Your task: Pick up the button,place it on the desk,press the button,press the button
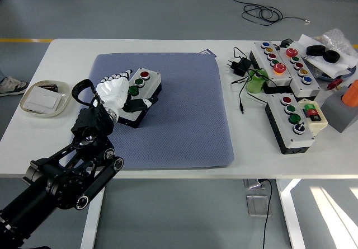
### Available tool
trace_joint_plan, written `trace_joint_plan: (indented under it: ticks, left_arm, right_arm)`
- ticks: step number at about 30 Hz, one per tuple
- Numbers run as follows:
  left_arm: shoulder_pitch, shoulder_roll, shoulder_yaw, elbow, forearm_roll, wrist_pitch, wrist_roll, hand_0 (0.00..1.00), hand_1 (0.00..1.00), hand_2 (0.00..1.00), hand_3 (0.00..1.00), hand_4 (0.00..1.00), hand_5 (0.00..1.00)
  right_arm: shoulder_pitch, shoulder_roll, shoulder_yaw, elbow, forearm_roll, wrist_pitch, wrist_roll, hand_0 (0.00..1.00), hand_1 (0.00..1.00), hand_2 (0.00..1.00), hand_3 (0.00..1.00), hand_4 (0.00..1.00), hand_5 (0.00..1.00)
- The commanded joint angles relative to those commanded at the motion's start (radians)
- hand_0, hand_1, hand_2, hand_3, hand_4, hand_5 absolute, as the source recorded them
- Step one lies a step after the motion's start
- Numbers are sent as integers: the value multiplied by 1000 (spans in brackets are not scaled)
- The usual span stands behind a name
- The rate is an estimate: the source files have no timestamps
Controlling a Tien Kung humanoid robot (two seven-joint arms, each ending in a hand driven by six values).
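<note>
One button box (141,95) lies on the blue-grey mat (179,126), in the mat's left half, with its long side turned diagonally. On its grey top a red button (145,75) is at the far end and a green button (139,82) just below it. The left hand (116,93) of the robot is white and sits over the near-left part of the box, covering its lower buttons. The fingers (122,74) are stretched out along the left side of the box, and the dark thumb (140,104) lies across the near end, so the hand is wide and lies on the box; I cannot tell if it really holds it. The black left arm (67,170) comes from the lower left corner. Well apart, on the right side of the white table (67,50), more button boxes (291,123) lie among cables.
</note>
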Motion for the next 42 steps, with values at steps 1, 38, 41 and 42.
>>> trace_joint_plan:
  ticks: [1,38,41,42]
  left_arm:
    - [-11,-3,6,17,1,-4,0,920,998,998,998,998,773]
    - [-231,-37,180,445,-49,-9,0,654,837,973,998,968,434]
    - [-231,-37,186,451,-36,-17,0,506,639,705,894,860,205]
    - [-230,-37,188,452,-27,-18,0,506,639,705,894,860,205]
  right_arm:
    - [1,0,1,0,-3,0,-1,787,797,817,751,412,479]
    - [10,-7,16,0,-38,4,-9,787,797,817,751,412,479]
    - [8,-7,17,0,-39,4,-9,787,797,817,751,412,479]
    - [7,-7,16,0,-39,4,-9,787,797,817,751,412,479]
